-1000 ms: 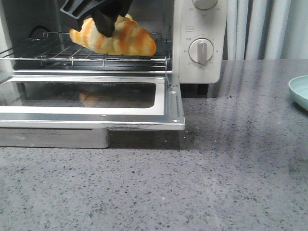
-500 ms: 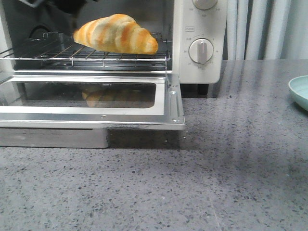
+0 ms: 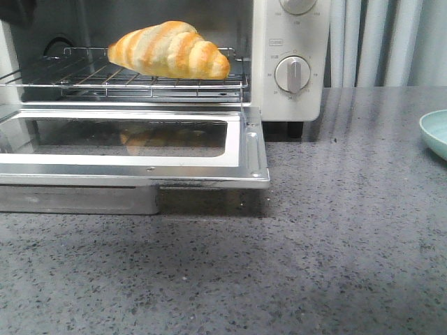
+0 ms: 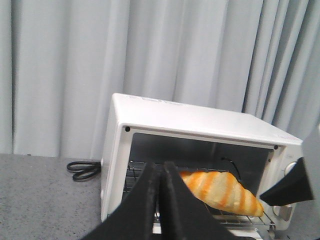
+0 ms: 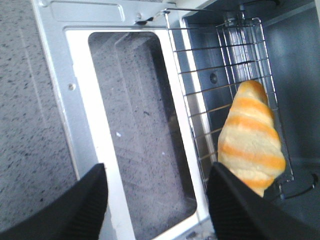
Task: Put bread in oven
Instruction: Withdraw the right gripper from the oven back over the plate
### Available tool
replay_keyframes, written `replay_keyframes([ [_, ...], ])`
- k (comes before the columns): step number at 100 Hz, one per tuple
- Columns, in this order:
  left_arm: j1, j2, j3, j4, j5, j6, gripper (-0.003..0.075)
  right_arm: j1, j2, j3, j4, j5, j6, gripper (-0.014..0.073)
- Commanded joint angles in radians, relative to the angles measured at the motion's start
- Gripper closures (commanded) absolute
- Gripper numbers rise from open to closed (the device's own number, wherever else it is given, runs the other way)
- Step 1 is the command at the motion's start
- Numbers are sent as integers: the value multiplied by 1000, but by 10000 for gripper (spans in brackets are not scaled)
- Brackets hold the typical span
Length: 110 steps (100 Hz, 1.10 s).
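The bread [image 3: 170,50], a golden-orange striped croissant, lies on the wire rack [image 3: 70,80] inside the cream-white oven [image 3: 290,35]. The glass door [image 3: 140,164] is folded down open. The bread also shows in the left wrist view [image 4: 220,192] and the right wrist view [image 5: 250,140]. My right gripper [image 5: 156,172] is open and empty above the open door [image 5: 55,75], apart from the bread. My left gripper [image 4: 159,167] is shut and empty, held back from the oven [image 4: 200,120]. Neither gripper shows clearly in the front view.
A pale green dish [image 3: 434,132] sits at the table's right edge. A metal tray [image 3: 77,199] lies under the door. Two knobs [image 3: 292,74] are on the oven's right panel. A black cable [image 4: 82,170] lies beside the oven; curtains hang behind.
The gripper that held the bread over the rack has let go and pulled away left to the top left corner of the front view. The bread now rests on the rack on its own.
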Motion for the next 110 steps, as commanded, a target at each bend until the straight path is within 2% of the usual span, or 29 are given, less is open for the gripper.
replay_keyframes([
  [1, 24, -54, 46, -5, -99, 1, 741, 11, -71, -34, -47, 23, 5, 236],
  [14, 43, -37, 134, -78, -101, -1, 741, 11, -101, -34, -47, 82, 5, 324],
  [30, 43, -39, 235, -67, -209, 1, 741, 7, -130, -34, -47, 184, 5, 552],
  [39, 43, -39, 281, 27, -248, 3, 741, 7, -154, -34, -36, 184, 5, 672],
  [45, 43, -39, 307, 67, -252, 3, 741, 7, -170, -34, -36, 184, 8, 669],
  [73, 41, -39, 327, 54, -246, 3, 741, -28, -255, -19, -36, 184, 8, 670],
  [97, 41, -39, 327, 54, -246, 3, 741, -105, -342, 86, -36, 182, 12, 670],
  [110, 41, -39, 327, 54, -246, 3, 741, -151, -392, 177, -36, 168, 87, 670],
])
